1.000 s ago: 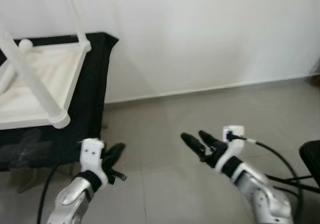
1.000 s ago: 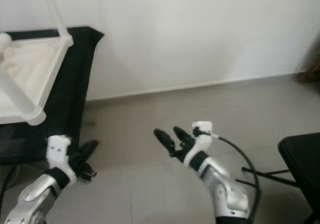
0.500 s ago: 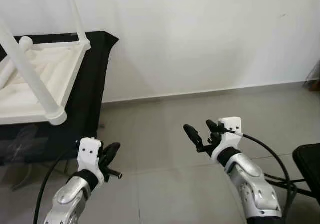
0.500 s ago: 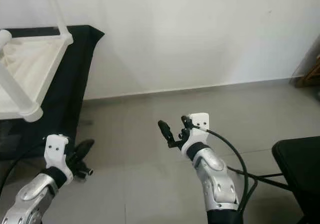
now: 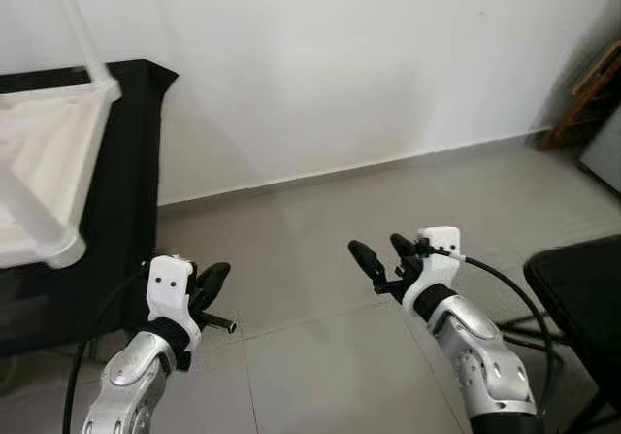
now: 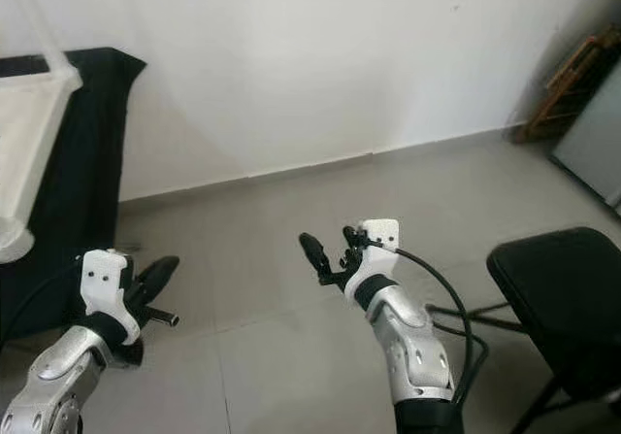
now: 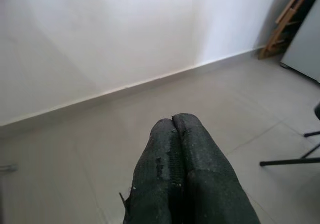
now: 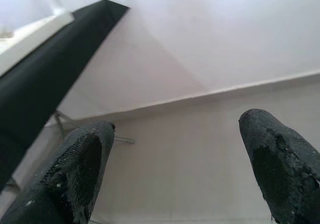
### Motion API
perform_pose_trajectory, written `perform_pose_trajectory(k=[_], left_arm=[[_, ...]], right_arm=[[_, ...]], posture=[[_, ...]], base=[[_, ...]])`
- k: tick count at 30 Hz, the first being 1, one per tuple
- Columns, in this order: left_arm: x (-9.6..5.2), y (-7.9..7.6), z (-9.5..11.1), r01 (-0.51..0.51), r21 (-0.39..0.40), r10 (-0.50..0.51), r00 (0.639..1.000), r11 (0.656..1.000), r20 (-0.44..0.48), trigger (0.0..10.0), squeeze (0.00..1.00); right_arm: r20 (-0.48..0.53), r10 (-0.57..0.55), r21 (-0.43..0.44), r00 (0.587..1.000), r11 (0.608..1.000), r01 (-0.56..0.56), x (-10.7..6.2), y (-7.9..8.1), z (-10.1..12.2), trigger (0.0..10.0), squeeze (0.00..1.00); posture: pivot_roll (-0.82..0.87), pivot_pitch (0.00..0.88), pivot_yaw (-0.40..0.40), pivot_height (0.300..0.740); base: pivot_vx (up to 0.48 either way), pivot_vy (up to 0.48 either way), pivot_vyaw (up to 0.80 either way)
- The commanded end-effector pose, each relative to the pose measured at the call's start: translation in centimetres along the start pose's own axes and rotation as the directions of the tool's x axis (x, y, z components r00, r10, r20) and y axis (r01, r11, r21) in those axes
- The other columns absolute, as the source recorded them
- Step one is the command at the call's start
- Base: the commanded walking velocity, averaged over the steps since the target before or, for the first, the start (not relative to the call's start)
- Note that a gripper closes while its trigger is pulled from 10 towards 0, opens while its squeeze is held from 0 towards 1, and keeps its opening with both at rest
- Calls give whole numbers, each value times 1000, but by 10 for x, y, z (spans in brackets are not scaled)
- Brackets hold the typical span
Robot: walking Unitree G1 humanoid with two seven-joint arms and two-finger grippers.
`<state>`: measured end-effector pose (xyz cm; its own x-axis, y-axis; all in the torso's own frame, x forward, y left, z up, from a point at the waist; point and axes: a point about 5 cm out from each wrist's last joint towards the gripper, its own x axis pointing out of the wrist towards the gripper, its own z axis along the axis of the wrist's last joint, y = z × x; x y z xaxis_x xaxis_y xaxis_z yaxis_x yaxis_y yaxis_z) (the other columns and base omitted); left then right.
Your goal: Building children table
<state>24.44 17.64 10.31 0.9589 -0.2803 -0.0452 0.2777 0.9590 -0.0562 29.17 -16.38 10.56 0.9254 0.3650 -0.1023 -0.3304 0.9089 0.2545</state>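
Both arms hang over bare floor [image 5: 320, 211], empty, left tool [image 5: 212, 281] pinched closed, right tool [image 5: 376, 254] spread wide, apart from the white frame [image 5: 58, 152] on the black tabletop [image 5: 136, 162], probably between steps.

white wall [image 5: 340, 55] | grey tiled floor [image 5: 310, 230] | black chair [image 6: 568, 298]

A black-draped table [image 5: 136, 162] stands against the white wall, off to the left gripper's [image 5: 212, 281] outer side, carrying an upturned white children's table [image 5: 53, 152] whose legs point upward. A grey tiled floor [image 5: 310, 220] spreads beneath both grippers; beyond the right gripper [image 5: 380, 257], a black stool [image 6: 563, 293] stands on it.
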Motion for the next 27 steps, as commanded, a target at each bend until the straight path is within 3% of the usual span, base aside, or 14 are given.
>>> perform_pose_trajectory(k=[1,7,13,17,27], left_arm=[[0,1,-3,-5,-9,5,1000,1000,-5,10000,0],[6,2,-2,7,0,-7,1000,1000,-4,10000,0],[11,4,2,42,-7,-42,999,999,1,10000,0],[9,4,2,50,-3,-50,999,999,-2,10000,0],[3,7,-5,42,1,-42,999,999,-24,10000,0]], right_arm=[[-7,-3,4,1000,1000,3,1,-1,-4,10000,0],[-11,-6,-19,1000,1000,5,10,-2,-1,10000,0],[9,-24,24,1000,999,24,9,-6,3,10000,0],[26,-12,28,1000,1000,11,9,-4,4,10000,0],[14,17,43,1000,999,-18,8,0,-2,10000,0]], posture=[[-48,33,-27,740],[-53,20,-26,740],[-76,25,3,740],[-76,29,9,740],[-72,45,-1,740]], base=[[0,0,0],[209,0,-533],[361,0,-133],[382,0,-800],[396,0,0]])
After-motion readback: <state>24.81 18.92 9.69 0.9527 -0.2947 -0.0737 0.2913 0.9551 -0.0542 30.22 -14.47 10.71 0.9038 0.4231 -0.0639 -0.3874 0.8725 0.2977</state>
